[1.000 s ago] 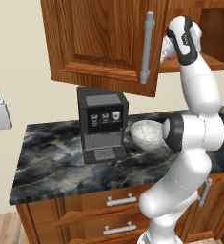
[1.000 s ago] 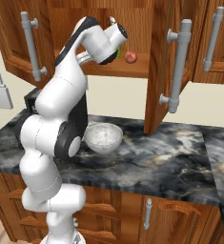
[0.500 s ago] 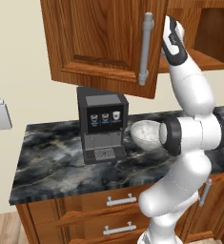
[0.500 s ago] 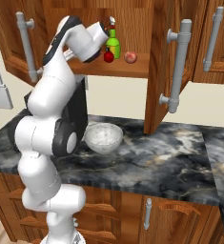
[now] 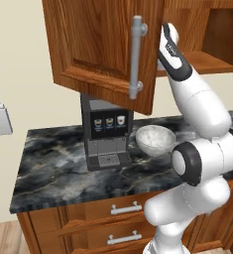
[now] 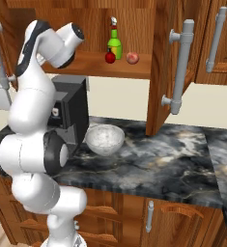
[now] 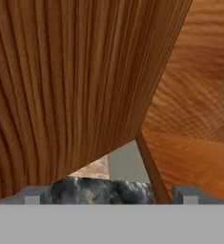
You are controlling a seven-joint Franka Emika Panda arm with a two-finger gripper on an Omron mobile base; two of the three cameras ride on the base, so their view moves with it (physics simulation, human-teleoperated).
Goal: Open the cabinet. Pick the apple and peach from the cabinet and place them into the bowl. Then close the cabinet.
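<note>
The cabinet [image 6: 134,34] is open, both doors swung out. On its shelf [image 6: 110,67] stand a green bottle [image 6: 114,46], a red apple [image 6: 110,57] in front of it and a peach [image 6: 132,58] just to the right. The gripper [image 7: 111,193] is released, its fingers wide apart, close to the wooden inside of the left door [image 5: 103,49]. The bowl [image 6: 105,139] sits on the dark marble counter [image 6: 158,164], right of the black coffee machine [image 5: 105,131].

Black coffee machine [image 5: 107,133] on the dark marble desk [image 5: 58,171], green bottle [image 6: 114,44] upright on the shelf, wooden drawers [image 5: 120,210] with short grey handles below the desk
</note>
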